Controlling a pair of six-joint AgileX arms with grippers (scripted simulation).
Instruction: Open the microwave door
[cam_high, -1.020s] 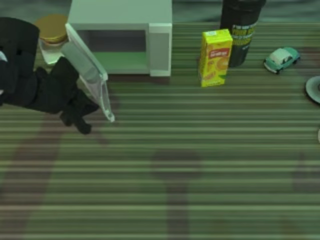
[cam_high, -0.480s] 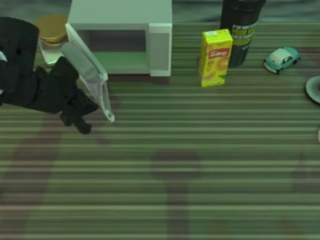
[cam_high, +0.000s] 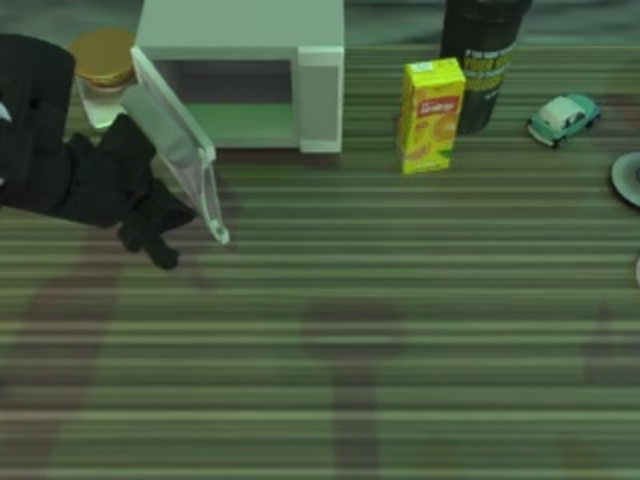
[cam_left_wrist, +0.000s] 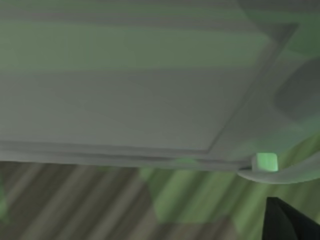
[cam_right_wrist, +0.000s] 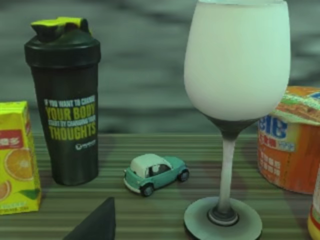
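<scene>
The striped green desk (cam_high: 400, 330) carried the microwave (cam_high: 250, 60) at its back, door (cam_high: 180, 150) swung wide; the left hand (cam_high: 150, 235) sat beside it, its grip unclear.

**Where our three cameras look**

Our top camera hangs above the table (cam_high: 400, 350) and looks down on it. Our left wrist camera sits very close to the microwave door (cam_left_wrist: 125, 90), which fills most of its view above the striped tabletop. Our right wrist camera sits low, facing level across the table's right side. It shares the black shaker bottle (cam_right_wrist: 65, 105), yellow carton (cam_right_wrist: 15, 155) and toy car (cam_right_wrist: 155, 172) with the top view.
</scene>
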